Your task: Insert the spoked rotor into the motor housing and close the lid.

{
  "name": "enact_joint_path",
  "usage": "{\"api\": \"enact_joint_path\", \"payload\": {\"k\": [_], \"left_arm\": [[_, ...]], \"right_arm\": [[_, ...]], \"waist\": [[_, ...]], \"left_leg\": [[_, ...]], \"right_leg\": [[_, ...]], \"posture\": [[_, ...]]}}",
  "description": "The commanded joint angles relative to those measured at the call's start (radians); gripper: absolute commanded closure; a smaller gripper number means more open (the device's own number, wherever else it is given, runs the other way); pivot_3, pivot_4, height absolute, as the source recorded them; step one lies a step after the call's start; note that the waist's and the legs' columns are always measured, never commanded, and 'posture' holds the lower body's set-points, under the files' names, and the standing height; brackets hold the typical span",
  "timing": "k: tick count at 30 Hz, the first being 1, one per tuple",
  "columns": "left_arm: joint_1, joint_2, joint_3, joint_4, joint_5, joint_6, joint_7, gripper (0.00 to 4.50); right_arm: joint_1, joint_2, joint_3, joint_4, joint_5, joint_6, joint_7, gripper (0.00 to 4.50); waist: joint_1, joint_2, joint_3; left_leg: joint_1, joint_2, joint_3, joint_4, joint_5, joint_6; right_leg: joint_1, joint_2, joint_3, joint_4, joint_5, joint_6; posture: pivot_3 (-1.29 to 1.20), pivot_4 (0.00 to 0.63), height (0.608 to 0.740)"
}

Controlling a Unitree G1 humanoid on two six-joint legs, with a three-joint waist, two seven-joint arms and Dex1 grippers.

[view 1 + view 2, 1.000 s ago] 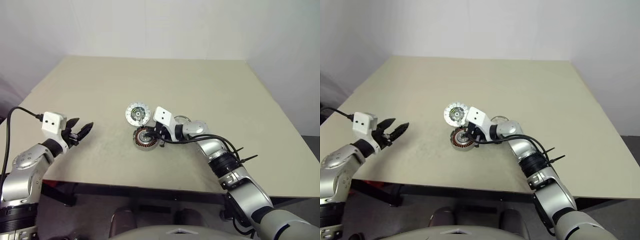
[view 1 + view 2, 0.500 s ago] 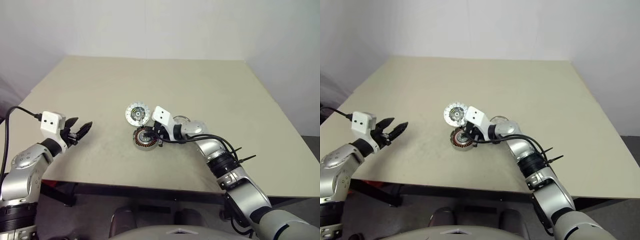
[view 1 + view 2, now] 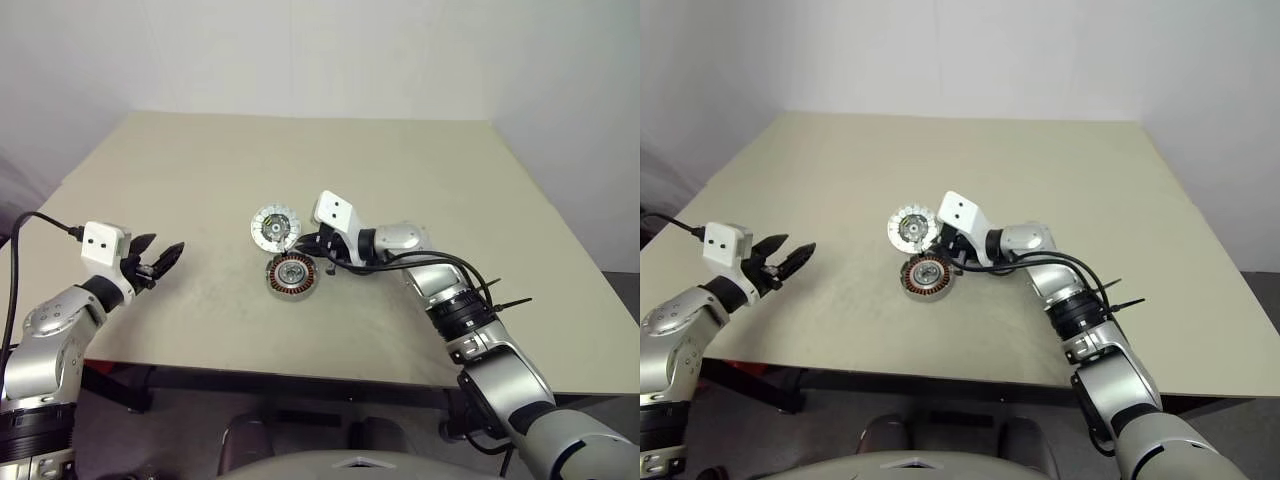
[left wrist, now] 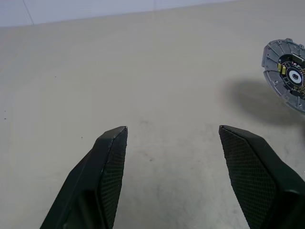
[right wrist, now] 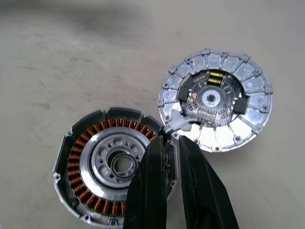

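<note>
Head views: the motor housing is lying flat on the beige table, copper windings ringing a silver centre. The lid is sitting just beside it on the far side, nearly touching its rim. The right gripper is hovering between the two discs, pointing toward the robot's left, its black fingers mostly hidden under the white wrist block; finger spacing is too small to read here. The left gripper is hanging well off to the left over bare table, fingers spread, gripping nothing.

Left wrist view: the two black fingers are standing wide apart with bare table between them. The lid is being cut off by the frame edge, only part of its rim and dark centre showing.

Right wrist view: the right fingers are pressed nearly together, a thin slit between them, clamping nothing. Their tips are lying over the housing's near rim, hiding part of the windings. The housing's own silver hub is sitting in its centre, its holes showing. The lid is lying flat, fully visible, a small pale tab at its edge hard to make out.
</note>
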Motion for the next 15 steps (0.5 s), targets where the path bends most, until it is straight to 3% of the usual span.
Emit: {"api": "enact_joint_path", "payload": {"k": [1, 15], "left_arm": [[-0.019, 0.013, 0.015, -0.011, -0.001, -0.019, -0.003, 1.26], [-0.004, 0.023, 0.032, -0.034, -0.005, -0.010, 0.000, 1.26]], "right_arm": [[0.012, 0.006, 0.009, -0.024, 0.013, -0.007, 0.008, 4.00], [0.035, 0.033, 0.015, 0.022, 0.014, -0.012, 0.005, 4.00]], "waist": [[0.000, 0.000, 0.000], [0.000, 0.000, 0.000]], "left_leg": [[0.000, 0.000, 0.000, 0.000, 0.000, 0.000], [0.000, 0.000, 0.000, 0.000, 0.000, 0.000]], "right_leg": [[0.000, 0.000, 0.000, 0.000, 0.000, 0.000], [0.000, 0.000, 0.000, 0.000, 0.000, 0.000]], "posture": [[0.00, 0.000, 0.740], [0.00, 0.000, 0.740]]}}
